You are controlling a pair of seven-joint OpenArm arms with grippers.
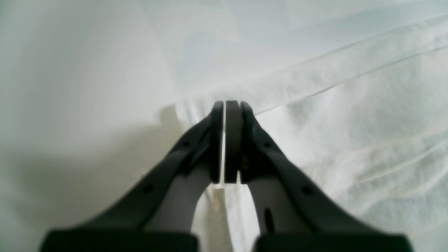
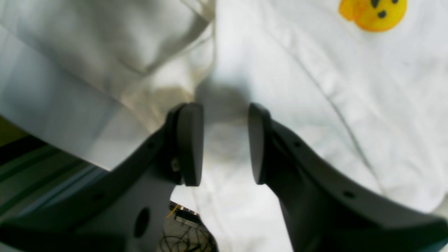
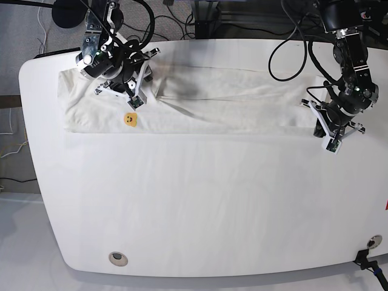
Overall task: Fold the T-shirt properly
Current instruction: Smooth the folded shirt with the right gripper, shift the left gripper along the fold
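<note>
Left wrist view: left gripper [image 1: 225, 105] with fingers [image 1: 233, 140] pressed together, only a thin bright slit between the pads; whether an edge of cloth sits in that slit, cannot tell. White shirt [image 1: 350, 122] spread ahead and to the right of the tips, with a hem band running diagonally up to the right. Bare surface [image 1: 70, 105] on the left of the tips. Tips right at the corner where the cloth ends.

Right wrist view: right gripper [image 2: 224, 140] with fingers [image 2: 190, 143] parted, nothing between the pads, hanging over wrinkled cloth. A folded-over flap up on the left, a yellow print [image 2: 372, 12] far up on the right. Below the flap, the surface edge and cables showing.

Base view: shirt [image 3: 230, 103] lying as a long narrow band across the far part of the surface [image 3: 194, 200], long axis from side to side. Right gripper [image 3: 134, 100] over the end at the picture's left, just beside the yellow print [image 3: 130, 120]. Left gripper [image 3: 332, 143] at the opposite end, at the picture's right, on the near corner. One arm at each end, the right one nearer to the middle.

Judgement: next fold probably across the long axis, one end carried toward the other; the left end looks better prepared, the right fingers needing first to close on cloth.
</note>
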